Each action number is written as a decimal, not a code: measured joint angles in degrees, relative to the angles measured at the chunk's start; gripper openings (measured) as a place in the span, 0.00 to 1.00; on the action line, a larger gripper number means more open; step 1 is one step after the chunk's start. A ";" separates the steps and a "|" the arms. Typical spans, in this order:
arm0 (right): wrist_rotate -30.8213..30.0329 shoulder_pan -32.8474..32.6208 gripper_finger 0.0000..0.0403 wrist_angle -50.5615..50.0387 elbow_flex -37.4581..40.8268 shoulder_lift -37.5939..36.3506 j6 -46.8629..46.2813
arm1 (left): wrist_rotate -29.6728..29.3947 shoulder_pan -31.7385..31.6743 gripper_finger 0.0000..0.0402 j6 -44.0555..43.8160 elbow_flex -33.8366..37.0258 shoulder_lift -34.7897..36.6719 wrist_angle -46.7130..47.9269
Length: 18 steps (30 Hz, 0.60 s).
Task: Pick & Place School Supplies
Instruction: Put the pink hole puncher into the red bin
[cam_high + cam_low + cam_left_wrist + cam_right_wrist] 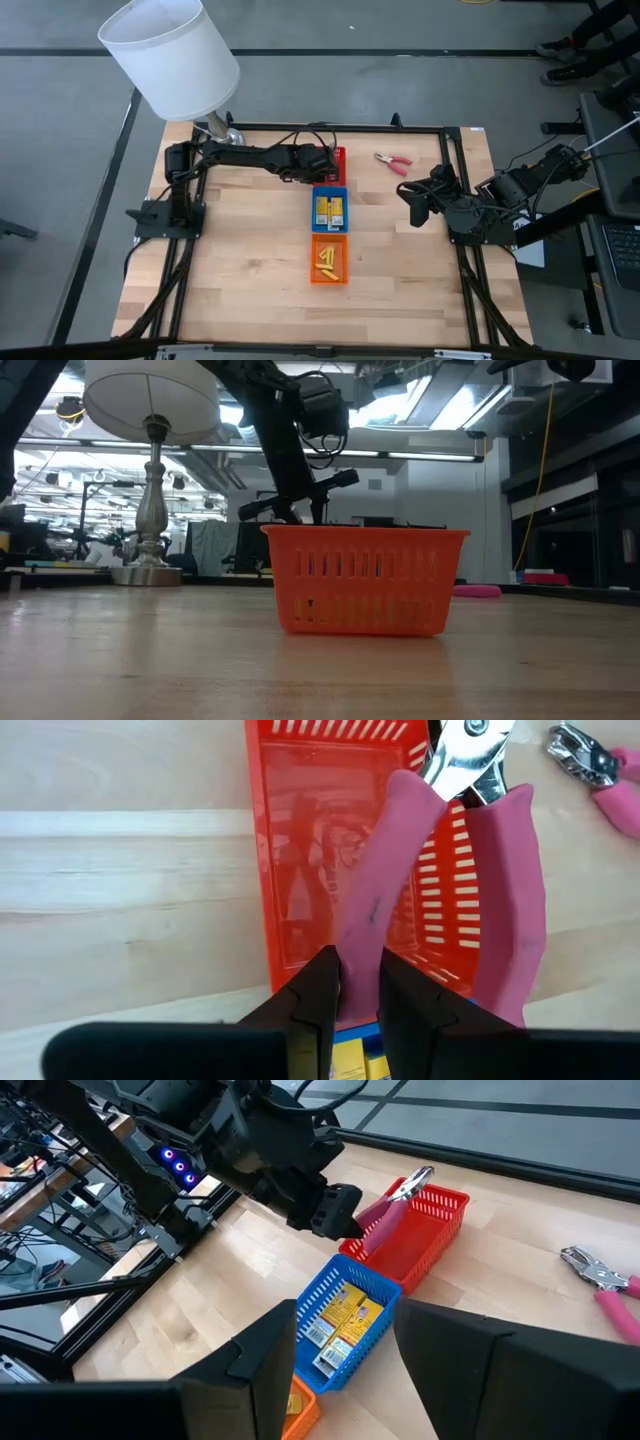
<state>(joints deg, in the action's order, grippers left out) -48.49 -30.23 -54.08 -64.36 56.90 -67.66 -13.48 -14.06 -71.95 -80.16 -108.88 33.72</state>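
Technician: What does the left gripper (358,982) hold?

Operator: Its fingers are closed on one pink handle of the held pliers (440,870). The long axis runs straight ahead of the fingers, jaws leading, above the red tray (300,840), which lies directly beneath.

Technician: And the other arm?

Operator: The right gripper (345,1342) waits with fingers apart; the second pliers (393,162) lie nearer it, on the table.
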 joint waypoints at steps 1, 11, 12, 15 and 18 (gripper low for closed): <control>0.00 0.01 0.43 0.00 -0.02 0.00 -0.02 | 0.00 0.00 0.14 0.24 0.00 0.00 0.01; -0.15 0.00 0.43 0.00 -0.02 0.00 0.20 | -0.53 0.00 0.18 2.26 0.00 0.00 -0.13; -0.15 0.00 0.43 0.00 -0.02 0.00 0.20 | -0.58 0.00 0.19 2.26 0.02 0.01 -0.39; -0.15 -0.01 0.43 0.00 -0.02 0.00 0.20 | -0.57 0.00 0.23 2.25 0.02 0.01 -0.68; -0.15 0.00 0.43 0.00 -0.02 0.00 0.20 | -0.85 0.02 0.26 2.26 0.02 0.00 -0.71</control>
<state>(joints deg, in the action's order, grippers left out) -48.64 -30.24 -54.08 -64.38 56.90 -67.46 -14.33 -14.04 -69.69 -80.14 -108.88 33.01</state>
